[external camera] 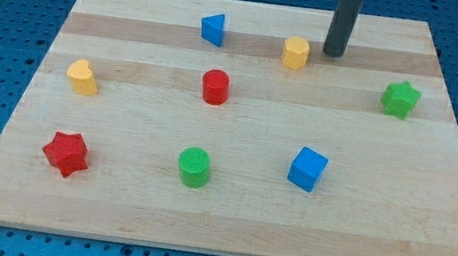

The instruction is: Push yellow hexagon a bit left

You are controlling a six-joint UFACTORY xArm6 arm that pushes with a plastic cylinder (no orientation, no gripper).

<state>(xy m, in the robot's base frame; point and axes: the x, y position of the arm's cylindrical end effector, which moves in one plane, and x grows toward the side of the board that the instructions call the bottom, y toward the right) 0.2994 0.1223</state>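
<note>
Yellow hexagon (295,53) is being seen just to the view's left of my tip (334,54), slightly apart from it, near the worktop's (224,226) top edge. No jaws are being carried by the rod-shaped end effector, so nothing is being clamped. Farther to the view's left of my tip, a blue triangular block (213,29) is being shown; a green star (401,99) is lying to its lower right.

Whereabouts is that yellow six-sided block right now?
The yellow hexagon sits near the view's top, right of centre, with my tip just to its right and the blue triangle further left.
</note>
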